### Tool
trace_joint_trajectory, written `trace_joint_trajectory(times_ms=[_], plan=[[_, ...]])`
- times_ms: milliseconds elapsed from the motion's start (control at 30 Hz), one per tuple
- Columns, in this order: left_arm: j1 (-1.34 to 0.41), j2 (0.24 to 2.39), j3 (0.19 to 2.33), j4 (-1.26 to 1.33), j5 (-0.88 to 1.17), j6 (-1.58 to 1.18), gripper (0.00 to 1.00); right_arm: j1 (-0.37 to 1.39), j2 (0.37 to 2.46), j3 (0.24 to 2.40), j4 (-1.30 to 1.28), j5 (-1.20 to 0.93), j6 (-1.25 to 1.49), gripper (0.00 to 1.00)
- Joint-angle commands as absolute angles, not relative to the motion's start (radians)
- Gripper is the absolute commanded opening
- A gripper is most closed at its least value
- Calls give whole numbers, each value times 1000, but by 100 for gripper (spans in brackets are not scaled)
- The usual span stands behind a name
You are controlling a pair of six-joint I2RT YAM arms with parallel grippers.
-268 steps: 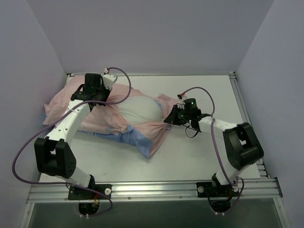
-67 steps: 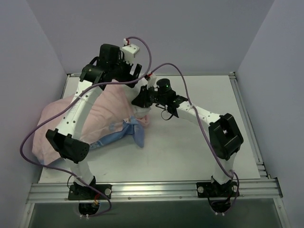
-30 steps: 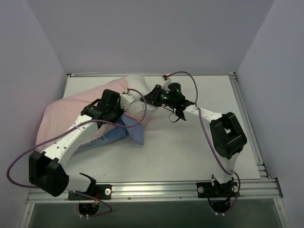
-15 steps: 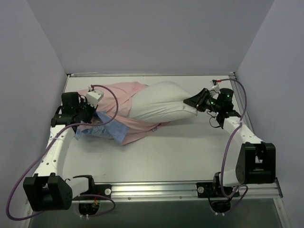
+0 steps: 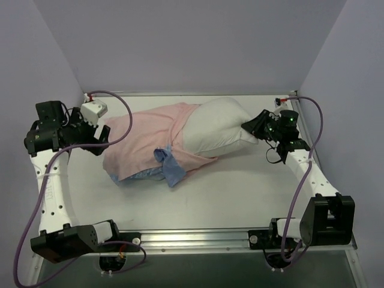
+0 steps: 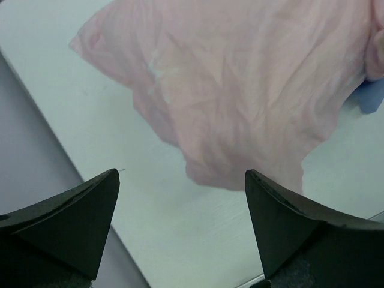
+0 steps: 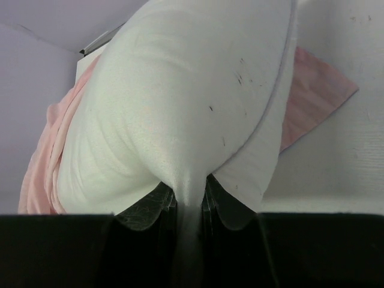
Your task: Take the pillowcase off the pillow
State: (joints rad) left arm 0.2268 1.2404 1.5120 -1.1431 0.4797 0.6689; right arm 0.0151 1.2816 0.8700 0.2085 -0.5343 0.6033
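The pillowcase (image 5: 141, 147) lies slack and pink side out across the middle-left of the table (image 5: 240, 192), with a small blue fold (image 5: 172, 168) turned up at its near edge. The pillow (image 5: 219, 126) sticks out of its right side, most of the white cushion bare.

Half a second ago the left gripper (image 5: 101, 134) was down over the crumpled blue end of the cloth. Now it has pulled back toward the far-left corner and sits just off the cloth's left edge. The blue fold has moved right, toward the pillow. The pillow has bunched up shorter and rounder, and its right corner is a little farther right.

Pink fabric drapes over the pillow's left end, so how much of it remains inside cannot be told. In the right wrist view the fingertips show on both sides of the pinched cloth, and the lower frame is black.

The left gripper's fingers (image 6: 66, 222) stand wide apart with nothing between them, and the pillowcase (image 6: 240, 90) lies spread on the table ahead of them, not touching. The right gripper (image 5: 249, 126) is clamped on the pillow's right corner. The white fabric (image 7: 180, 108) funnels into its closed jaws, with pink cloth (image 7: 42, 156) behind and to either side.
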Motion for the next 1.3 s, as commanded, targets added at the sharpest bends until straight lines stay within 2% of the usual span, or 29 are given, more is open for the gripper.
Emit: trace_joint_trajectory(times_ms=[0, 133, 200, 467, 500, 533, 567, 600, 633, 733, 800, 867, 1000, 1133, 1267], plan=[[308, 1285, 1436, -1473, 430, 846, 94, 51, 1220, 924, 244, -489, 597, 0], [288, 1238, 1172, -1424, 422, 885, 94, 69, 1219, 897, 261, -486, 597, 0], [278, 1203, 1041, -1240, 376, 839, 94, 69, 1230, 890, 265, -488, 589, 0], [270, 1241, 897, -706, 364, 560, 96, 69, 1259, 884, 284, -491, 592, 0], [270, 1238, 891, -680, 379, 536, 92, 68, 1261, 881, 296, -491, 597, 0], [270, 1229, 878, -640, 390, 526, 57, 67, 1264, 874, 299, -488, 606, 0], [270, 1224, 871, -617, 403, 511, 37, 64, 1264, 873, 304, -485, 607, 0], [273, 1215, 865, -592, 391, 468, 10, 60, 1269, 870, 311, -480, 610, 0], [279, 1210, 853, -534, 373, 442, 2, 57, 1270, 870, 313, -477, 611, 0], [301, 1200, 844, -441, 263, 376, 2, 23, 1270, 867, 322, -480, 621, 0], [328, 1215, 873, -410, 114, 382, 2, -18, 1255, 859, 327, -486, 632, 0], [424, 1238, 931, -406, 74, 408, 2, -115, 1220, 862, 324, -480, 631, 0], [575, 1299, 1216, -483, 97, 428, 2, -248, 1210, 913, 267, -483, 591, 0], [588, 1287, 1339, -520, 124, 453, 2, -317, 1189, 952, 249, -479, 577, 0], [566, 1278, 1426, -571, 204, 407, 2, -305, 1167, 1060, 120, -398, 479, 0]])
